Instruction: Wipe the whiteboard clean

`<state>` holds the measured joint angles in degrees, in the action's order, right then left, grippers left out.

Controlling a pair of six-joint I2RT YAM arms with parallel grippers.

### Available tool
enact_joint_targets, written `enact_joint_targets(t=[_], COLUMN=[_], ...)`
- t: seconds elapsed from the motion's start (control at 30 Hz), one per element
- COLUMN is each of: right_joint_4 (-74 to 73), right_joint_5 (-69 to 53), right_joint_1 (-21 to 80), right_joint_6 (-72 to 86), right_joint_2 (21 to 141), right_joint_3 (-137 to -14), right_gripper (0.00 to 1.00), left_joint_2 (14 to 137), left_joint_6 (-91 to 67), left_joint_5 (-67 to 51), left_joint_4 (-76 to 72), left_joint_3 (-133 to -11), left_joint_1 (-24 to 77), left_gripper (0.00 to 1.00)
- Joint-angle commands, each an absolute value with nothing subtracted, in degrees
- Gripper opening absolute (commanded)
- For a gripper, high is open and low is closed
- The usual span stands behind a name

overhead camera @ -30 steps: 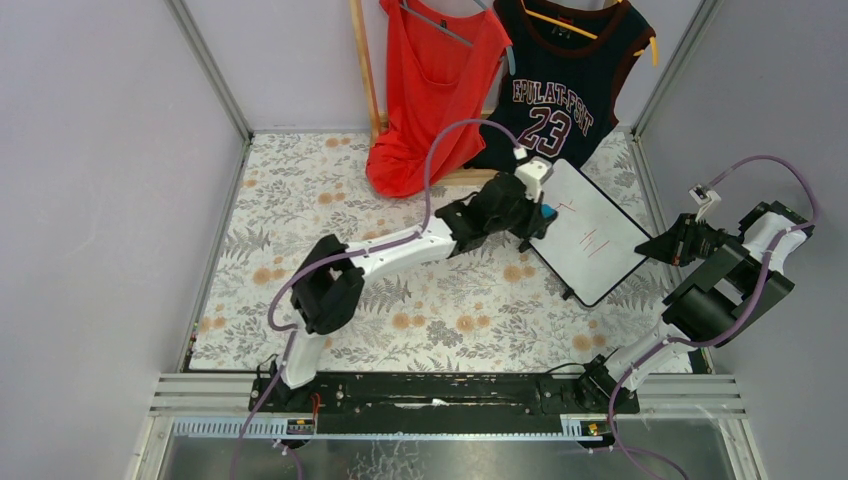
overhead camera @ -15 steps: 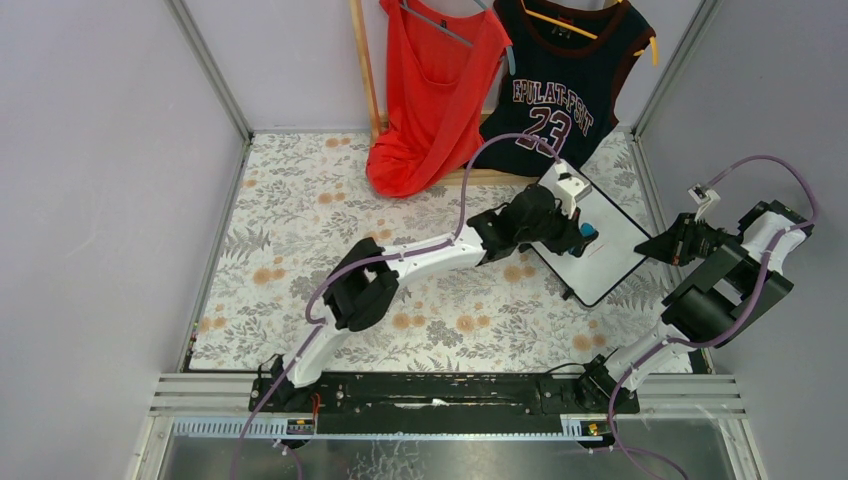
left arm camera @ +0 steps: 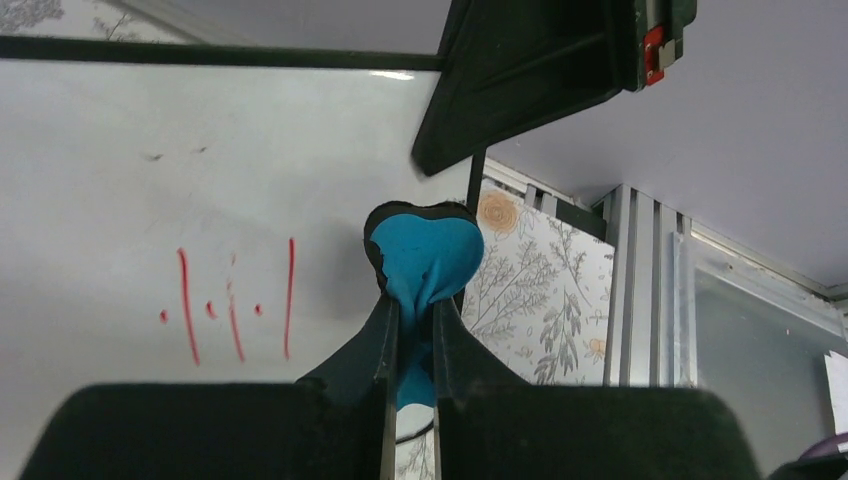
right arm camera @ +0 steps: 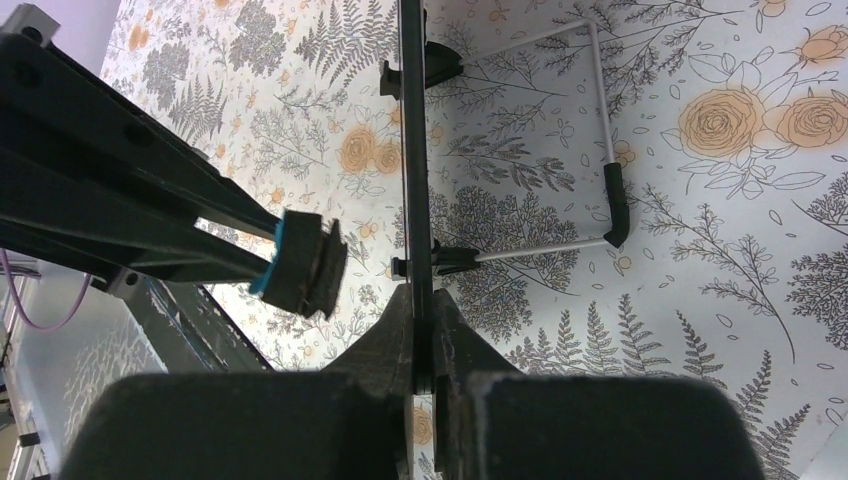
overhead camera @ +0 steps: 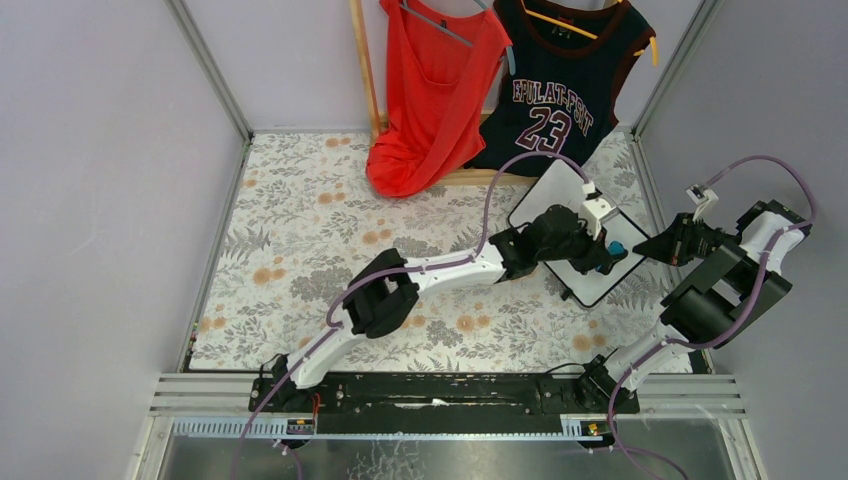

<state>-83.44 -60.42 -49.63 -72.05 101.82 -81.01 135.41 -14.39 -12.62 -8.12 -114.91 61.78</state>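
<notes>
We are noting the left end effector [left arm camera: 411, 318] clamping the eraser [left arm camera: 425, 250] by the whiteboard [left arm camera: 120, 170], right end effector [right arm camera: 418, 305] pinching its frame edge-on.

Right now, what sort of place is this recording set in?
Probably a staged robot test cell, not a home: plain grey wall panels framed by aluminium posts, a floral-print table cover, and a red sleeveless top hanging at the back.

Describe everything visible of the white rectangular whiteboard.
The flat white whiteboard has a thin black frame and rounded corners. It stands tilted on a white wire stand with black feet. Short red marker strokes mark it. The right gripper clamps its edge; the blue eraser in the left gripper hangs just off its face.
</notes>
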Motion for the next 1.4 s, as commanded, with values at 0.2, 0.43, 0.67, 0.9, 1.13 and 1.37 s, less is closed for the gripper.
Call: enact_joint_targets(t=[0.2,0.43,0.67,0.9,1.13,1.37], right_joint_4=[-83.9,-83.8,-83.8,-83.5,-83.5,-83.8], right_joint_5=[-51.4,-51.1,-51.3,-50.9,-51.0,-51.1], right_joint_1=[-48.6,-48.6,-48.6,-48.6,-48.6,-48.6], right_joint_6=[-74.0,-74.0,-74.1,-74.0,-74.1,-74.1], right_joint_2=[99.0,98.8,98.9,98.6,98.5,98.5], right_joint_3=[-79.4,-79.4,-79.3,-78.7,-78.3,-78.8], right_gripper=[0.0,0.0,0.0,0.0,0.0,0.0], left_joint_2=[143.8,144.5,144.2,143.8,142.2,141.4], left_joint_6=[-10.7,-12.1,-12.9,-14.5,-13.1,-13.8], left_joint_5=[-7.9,-6.6,-6.3,-6.5,-4.7,-5.2], left_joint_4=[-3.8,-2.8,-2.7,-2.2,-0.6,-0.4], left_joint_3=[-130.8,-131.2,-129.4,-127.1,-124.8,-123.7], left_joint_1=[61.9,60.9,59.6,55.0,50.6,50.3], left_gripper=[0.0,0.0,0.0,0.0,0.0,0.0])
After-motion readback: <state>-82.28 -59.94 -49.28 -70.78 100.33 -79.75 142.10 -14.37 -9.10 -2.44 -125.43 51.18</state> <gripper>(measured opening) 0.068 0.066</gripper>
